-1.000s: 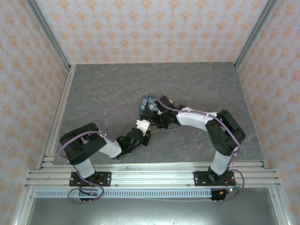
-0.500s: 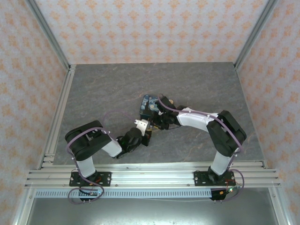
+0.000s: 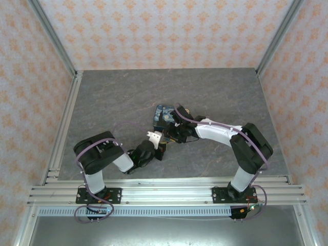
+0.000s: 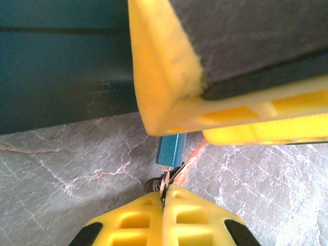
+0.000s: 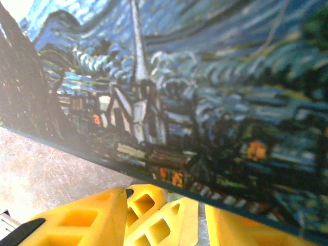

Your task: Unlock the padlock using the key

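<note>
Plainly a robotics lab test cell, built around a grey stone-patterned table [image 3: 128,92]. Boxed in behind the table and on both its sides by flat panels [image 3: 169,31] printed with an orange floral pattern, framed by bare aluminium posts [image 3: 54,36] rising from the table's far corners and by extrusion rails [image 3: 164,190] along its near edge. Bolted to those rails at the table's near edge, a left arm [image 3: 95,154] and a right arm [image 3: 248,146] side by side, with a white slotted cable duct [image 3: 164,211] just in front of the table.
</note>
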Robot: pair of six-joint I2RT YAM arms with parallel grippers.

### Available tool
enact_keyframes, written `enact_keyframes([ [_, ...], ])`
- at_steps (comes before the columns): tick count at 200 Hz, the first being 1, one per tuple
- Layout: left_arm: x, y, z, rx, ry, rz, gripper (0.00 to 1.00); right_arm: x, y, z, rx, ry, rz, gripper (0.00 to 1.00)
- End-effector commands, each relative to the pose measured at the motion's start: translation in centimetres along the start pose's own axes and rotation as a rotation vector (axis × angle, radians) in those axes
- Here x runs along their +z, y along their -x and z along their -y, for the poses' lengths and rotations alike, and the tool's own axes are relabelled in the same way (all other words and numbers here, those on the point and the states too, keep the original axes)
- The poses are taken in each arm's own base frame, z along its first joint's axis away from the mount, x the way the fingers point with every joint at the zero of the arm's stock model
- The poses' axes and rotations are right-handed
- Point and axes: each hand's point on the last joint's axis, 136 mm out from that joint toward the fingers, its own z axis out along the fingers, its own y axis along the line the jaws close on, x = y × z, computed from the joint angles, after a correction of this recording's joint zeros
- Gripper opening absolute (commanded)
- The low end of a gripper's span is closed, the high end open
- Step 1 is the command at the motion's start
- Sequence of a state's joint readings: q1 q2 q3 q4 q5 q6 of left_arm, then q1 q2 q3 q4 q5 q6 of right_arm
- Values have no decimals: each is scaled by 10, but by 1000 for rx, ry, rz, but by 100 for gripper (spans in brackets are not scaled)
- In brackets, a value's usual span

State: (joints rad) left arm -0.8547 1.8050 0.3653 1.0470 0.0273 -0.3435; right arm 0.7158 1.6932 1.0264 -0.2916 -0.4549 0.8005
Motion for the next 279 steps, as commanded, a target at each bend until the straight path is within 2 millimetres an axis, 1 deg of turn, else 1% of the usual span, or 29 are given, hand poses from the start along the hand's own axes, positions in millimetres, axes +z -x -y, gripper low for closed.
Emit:
enact_keyframes([
  [1,0,-10,0,-13,-17,-30,0,-9,2,4,-21,-36,41,44],
  [37,0,-9,1,10,-14,-41,0,-5,3,5,-27,-42,50,45],
  [75,0,0,4,38,-16,-32,0,0,3,5,-20,-53,46,45],
  [78,0,-5,2,44,-8,-54,0,0,3,5,-20,-53,48,44],
  [93,0,-5,2,48,-4,-57,0,1,3,4,-21,-56,50,44],
  [177,-1,0,5,45,-11,-44,0,11,-1,17,-20,-130,46,43],
  [203,-2,1,5,52,-9,-45,0,10,-2,19,-29,-143,56,38],
  [237,-2,0,4,56,-5,-53,0,10,-3,19,-37,-149,57,23],
  [279,-2,0,4,60,4,-59,0,10,-4,19,-39,-149,55,10],
])
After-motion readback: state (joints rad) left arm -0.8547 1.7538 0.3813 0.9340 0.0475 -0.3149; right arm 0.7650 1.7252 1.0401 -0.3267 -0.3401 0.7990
